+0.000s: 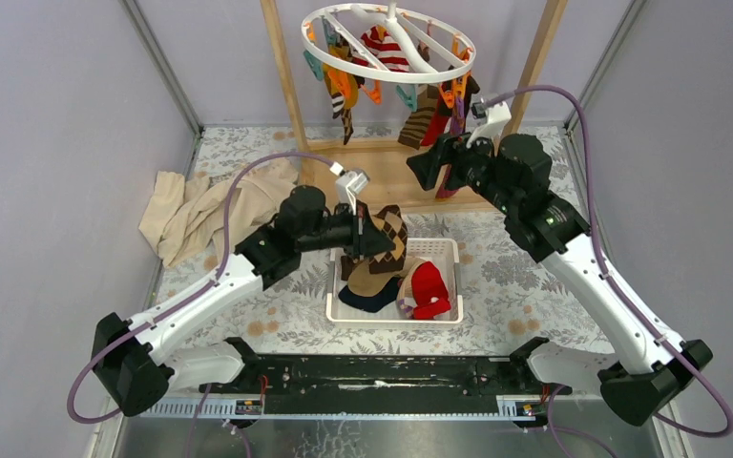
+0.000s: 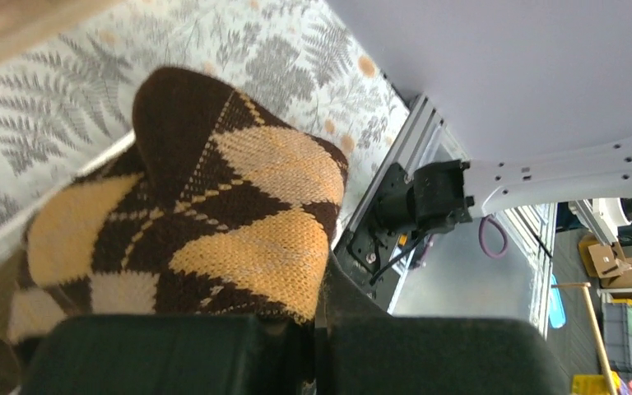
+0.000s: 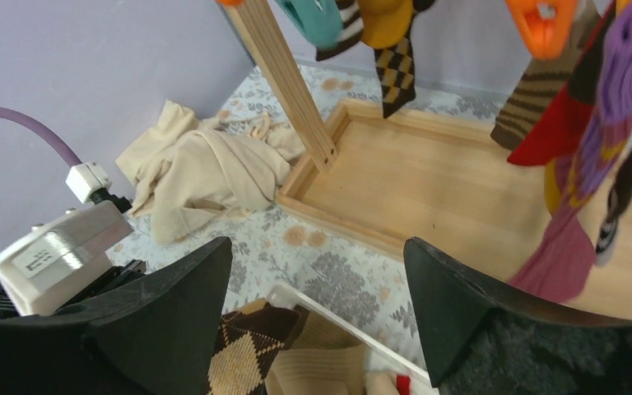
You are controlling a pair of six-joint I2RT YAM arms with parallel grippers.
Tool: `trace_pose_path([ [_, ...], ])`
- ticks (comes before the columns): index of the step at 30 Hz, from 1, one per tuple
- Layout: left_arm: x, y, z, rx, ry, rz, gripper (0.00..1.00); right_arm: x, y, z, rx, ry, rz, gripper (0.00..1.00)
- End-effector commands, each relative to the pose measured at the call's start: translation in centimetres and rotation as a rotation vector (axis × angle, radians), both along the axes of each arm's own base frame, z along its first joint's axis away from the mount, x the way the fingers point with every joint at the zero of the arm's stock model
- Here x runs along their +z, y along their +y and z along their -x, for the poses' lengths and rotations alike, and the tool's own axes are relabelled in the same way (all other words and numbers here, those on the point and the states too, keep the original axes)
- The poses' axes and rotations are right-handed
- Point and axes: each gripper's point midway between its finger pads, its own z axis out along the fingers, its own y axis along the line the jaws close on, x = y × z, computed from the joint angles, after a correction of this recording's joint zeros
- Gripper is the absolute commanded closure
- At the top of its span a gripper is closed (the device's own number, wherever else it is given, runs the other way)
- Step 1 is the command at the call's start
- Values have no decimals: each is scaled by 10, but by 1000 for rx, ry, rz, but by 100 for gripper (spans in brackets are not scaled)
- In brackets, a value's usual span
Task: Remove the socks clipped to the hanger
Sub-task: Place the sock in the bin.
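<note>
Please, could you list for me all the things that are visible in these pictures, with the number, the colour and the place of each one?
hanger: one, white, up between the rack posts
clips: several, orange and teal, under the hanger ring
socks on the hanger: several, exact count unclear; striped, argyle, red, purple; clipped on
argyle sock: one, brown and yellow, above the basket
basket: one, white, middle of the table
socks in the basket: at least three; red, navy, tan
beige cloth: one, crumpled on the left of the table
wooden rack: one, pale wood, far side
left gripper: shut on the argyle sock
right gripper: open, empty, near the hanging socks
</note>
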Motion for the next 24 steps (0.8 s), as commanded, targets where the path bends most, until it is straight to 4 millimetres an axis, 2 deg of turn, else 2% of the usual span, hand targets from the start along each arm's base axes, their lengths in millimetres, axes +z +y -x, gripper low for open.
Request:
trace_pose_path([
  [1,-21,-4,5,9,40,4,98,-11,-17,1,-56,14,-1,16],
  [6,-66,0,6,36,103,-60,90,-27,-26,2,-73,45,6,16],
  [9,-87,0,3,52,129,-90,83,-32,-29,3,-74,56,8,16],
  [12,-109,2,2,66,171,-137,66,-38,-30,3,-73,66,14,17],
  [15,-122,2,4,57,205,-166,51,-46,-30,4,-72,82,22,17],
  [19,-119,-1,9,24,212,-171,40,-58,-29,5,-61,109,36,17],
  [21,-107,-3,9,19,192,-157,23,-64,-30,4,-68,120,44,17],
  [22,-102,-3,8,22,183,-157,6,-66,-31,3,-73,125,45,16],
  [24,-91,-2,6,30,160,-161,2,-70,-33,0,-82,134,46,17],
])
